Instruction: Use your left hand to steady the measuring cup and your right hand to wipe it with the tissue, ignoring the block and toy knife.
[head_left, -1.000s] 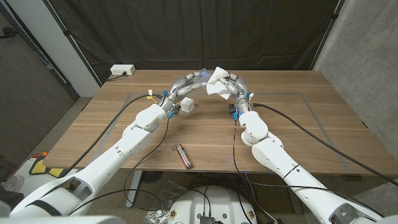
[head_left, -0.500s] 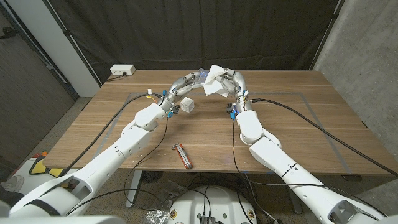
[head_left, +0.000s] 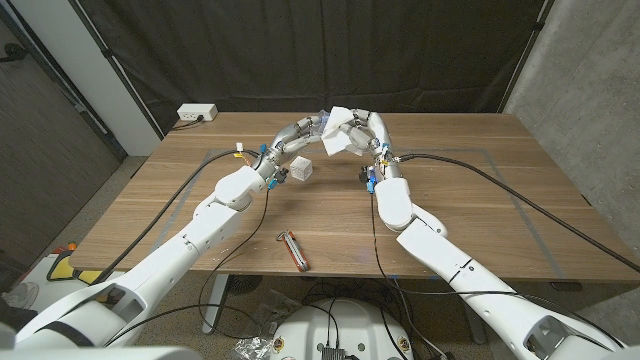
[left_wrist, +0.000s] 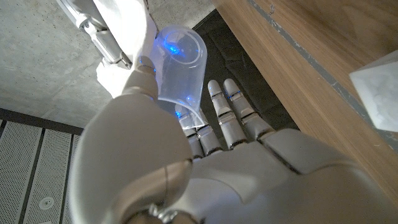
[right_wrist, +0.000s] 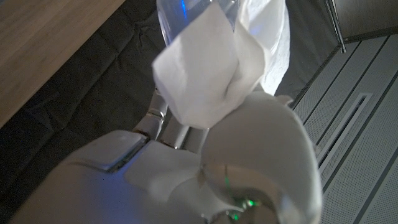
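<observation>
From the head view, we have both hands raised together over the far side of the table (head_left: 470, 215). Our left hand (head_left: 302, 131) grips the clear measuring cup (head_left: 322, 119) off the wood, so its wall can be reached from the side. Our right hand (head_left: 366, 132) pinches the white tissue (head_left: 339, 136) and brings it against the cup, the two apparently touching. The white block (head_left: 303, 169) sits on the table just nearer us than the cup, and the toy knife (head_left: 293, 249) lies well apart from the cup, close to the near edge; both are left alone, as the task wants.

On the left wrist view, the cup (left_wrist: 180, 65) is held between the thumb and fingers (left_wrist: 231, 115), mouth turned away, with the tissue at its far rim. We judge this grip is there to brace the cup against the wiping push.

On the right wrist view, the tissue (right_wrist: 208, 71) is bunched in our closed hand (right_wrist: 205, 168) and drapes over the cup's rim (right_wrist: 180, 12). The wipe looks under way, not finished.
</observation>
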